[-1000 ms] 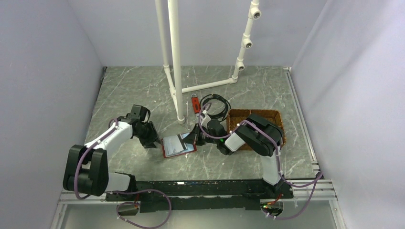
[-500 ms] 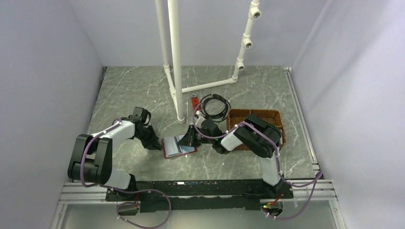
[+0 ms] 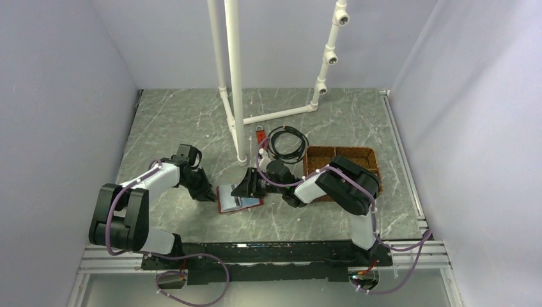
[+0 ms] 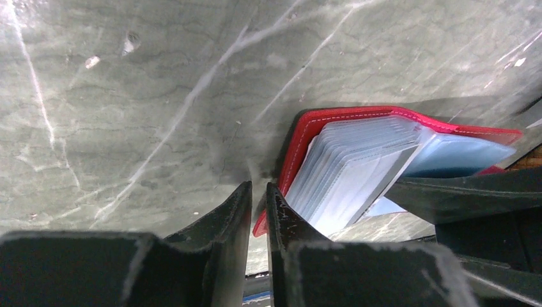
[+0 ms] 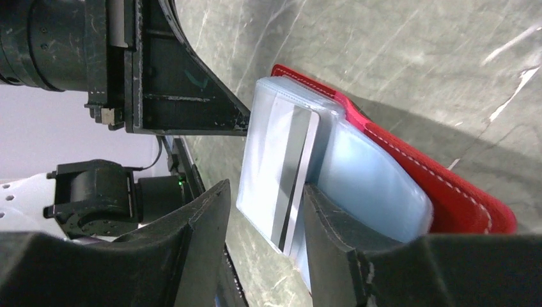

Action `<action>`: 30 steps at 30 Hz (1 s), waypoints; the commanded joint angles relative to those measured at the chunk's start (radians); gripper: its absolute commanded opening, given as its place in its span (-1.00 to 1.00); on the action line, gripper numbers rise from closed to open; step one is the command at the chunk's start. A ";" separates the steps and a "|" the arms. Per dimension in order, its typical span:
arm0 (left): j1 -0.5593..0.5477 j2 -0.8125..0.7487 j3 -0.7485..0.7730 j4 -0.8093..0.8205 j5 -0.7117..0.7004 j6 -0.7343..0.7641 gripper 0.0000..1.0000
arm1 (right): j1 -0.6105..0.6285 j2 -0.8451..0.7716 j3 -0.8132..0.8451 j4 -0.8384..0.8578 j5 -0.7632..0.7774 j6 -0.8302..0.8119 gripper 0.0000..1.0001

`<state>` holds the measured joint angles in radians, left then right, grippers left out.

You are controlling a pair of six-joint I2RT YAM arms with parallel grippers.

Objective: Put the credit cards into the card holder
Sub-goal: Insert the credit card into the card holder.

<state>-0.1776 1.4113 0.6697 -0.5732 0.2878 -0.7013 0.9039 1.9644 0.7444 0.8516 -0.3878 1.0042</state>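
The red card holder (image 3: 225, 206) lies open on the table, its clear pockets fanned upward. It also shows in the left wrist view (image 4: 300, 131) and in the right wrist view (image 5: 447, 198). A grey-white credit card (image 5: 291, 166) with a dark stripe rests on the clear pockets, between my right gripper's fingers. My right gripper (image 5: 265, 187) is open: the card touches one finger and a gap shows beside the other. In the top view my right gripper (image 3: 245, 188) is over the holder. My left gripper (image 4: 259, 190) is shut and empty, tips down at the holder's left edge (image 3: 208, 193).
A brown woven tray (image 3: 339, 151) stands to the right, partly behind my right arm. A coiled black cable (image 3: 287, 142) and a small red tool (image 3: 260, 137) lie behind the holder. A white pipe frame (image 3: 235, 83) rises at the back centre.
My right gripper has moved left over the open holder with the card. My left gripper has shifted slightly toward the holder's left edge.
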 commanded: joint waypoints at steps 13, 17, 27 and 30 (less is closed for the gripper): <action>-0.011 -0.076 -0.019 0.037 0.097 -0.087 -0.59 | 0.119 0.008 0.263 -0.366 0.090 0.116 0.01; 0.008 -0.093 0.008 -0.023 0.037 -0.051 -0.50 | 0.117 -0.047 0.204 -0.371 0.136 0.113 0.03; 0.041 -0.115 0.050 -0.095 0.049 0.004 -0.12 | 0.122 -0.181 0.221 -0.643 0.221 -0.134 0.30; 0.040 -0.116 0.011 -0.068 0.082 -0.018 -0.16 | 0.127 -0.164 0.233 -0.664 0.216 -0.124 0.30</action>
<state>-0.1394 1.3132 0.7177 -0.6590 0.3031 -0.7010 1.0260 1.8103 0.9527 0.2523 -0.1837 0.9218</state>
